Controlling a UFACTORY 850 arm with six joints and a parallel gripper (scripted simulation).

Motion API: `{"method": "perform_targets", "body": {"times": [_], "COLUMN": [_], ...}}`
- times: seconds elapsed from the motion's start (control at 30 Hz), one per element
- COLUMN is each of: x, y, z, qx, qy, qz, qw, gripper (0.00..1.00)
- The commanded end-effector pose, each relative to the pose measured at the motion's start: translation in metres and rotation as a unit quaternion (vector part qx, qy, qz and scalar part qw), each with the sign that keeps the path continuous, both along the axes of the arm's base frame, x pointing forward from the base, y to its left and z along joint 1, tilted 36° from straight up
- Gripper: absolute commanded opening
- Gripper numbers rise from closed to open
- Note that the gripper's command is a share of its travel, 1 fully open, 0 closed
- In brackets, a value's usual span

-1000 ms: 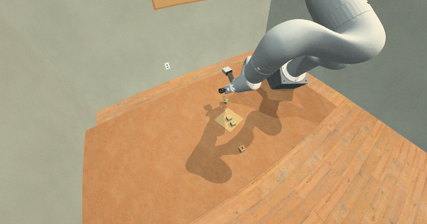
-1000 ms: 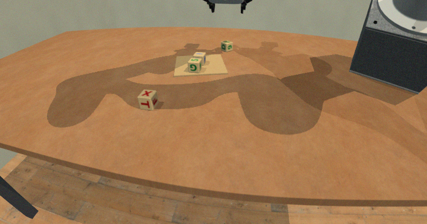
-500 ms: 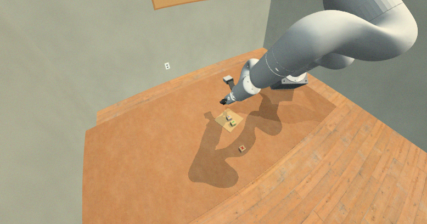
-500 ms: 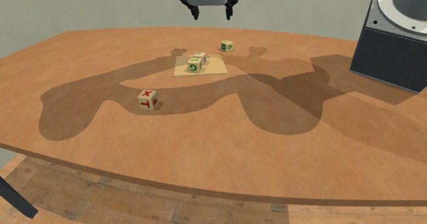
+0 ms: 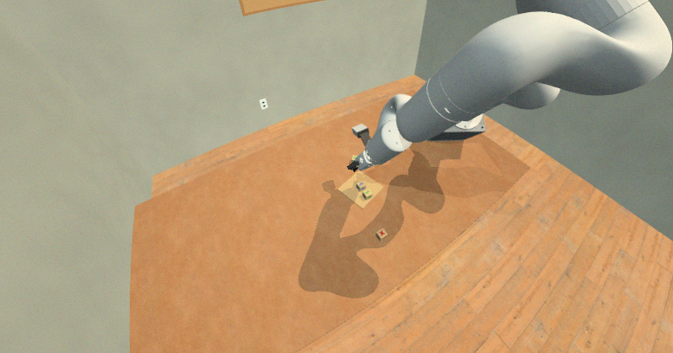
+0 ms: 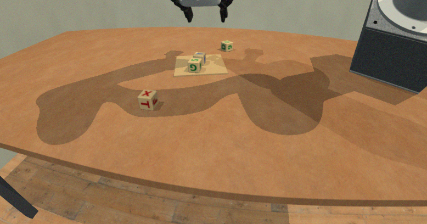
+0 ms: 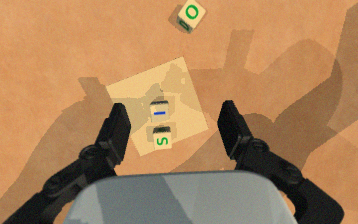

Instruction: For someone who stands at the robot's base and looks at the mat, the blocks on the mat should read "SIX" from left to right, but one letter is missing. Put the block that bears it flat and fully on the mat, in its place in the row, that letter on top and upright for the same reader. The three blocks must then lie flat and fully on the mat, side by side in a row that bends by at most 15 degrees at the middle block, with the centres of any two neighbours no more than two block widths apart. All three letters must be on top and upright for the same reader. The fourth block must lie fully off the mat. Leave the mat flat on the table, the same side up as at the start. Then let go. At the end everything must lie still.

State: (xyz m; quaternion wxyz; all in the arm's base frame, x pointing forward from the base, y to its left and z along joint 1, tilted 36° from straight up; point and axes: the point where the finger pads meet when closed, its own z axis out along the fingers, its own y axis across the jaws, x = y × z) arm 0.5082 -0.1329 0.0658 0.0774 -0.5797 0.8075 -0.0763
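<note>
A tan mat (image 5: 349,189) (image 6: 214,68) (image 7: 180,75) lies on the table. Two blocks stand on it side by side: one with a green S on top (image 5: 368,194) (image 6: 194,65) (image 7: 162,138) and one with a blue I on top (image 5: 361,185) (image 6: 199,56) (image 7: 159,111). A block with a red X on top (image 5: 381,234) (image 6: 147,99) lies off the mat, out of the wrist view. A block with a green O on top (image 6: 226,45) (image 7: 191,15) lies off the mat on the other side. My gripper (image 5: 352,165) (image 6: 206,18) (image 7: 174,113) is open and empty, high above the mat.
The robot's dark base (image 6: 388,58) stands at one side of the brown table. The arm's shadow falls across the mat and the table around the X block.
</note>
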Motion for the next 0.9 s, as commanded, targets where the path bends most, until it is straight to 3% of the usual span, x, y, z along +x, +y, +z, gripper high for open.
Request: {"method": "perform_targets", "body": {"times": [0.0,0.43,0.47,0.77,0.8,0.87], "x": [0.001,0.001,0.015,0.015,0.028,0.028], "y": [0.002,0.002,0.027,0.027,0.053,0.053], "z": [0.002,0.002,0.021,0.021,0.042,0.042], "qx": [0.005,0.005,0.041,0.041,0.076,0.076], "qy": [-0.003,-0.003,-0.013,-0.013,-0.026,-0.026], "qz": [0.0,0.0,0.008,0.008,0.018,0.018], "qw": [1.0,1.0,0.999,0.999,0.997,0.997], "gripper": [1.0,1.0,1.0,1.0,1.0,1.0]}}
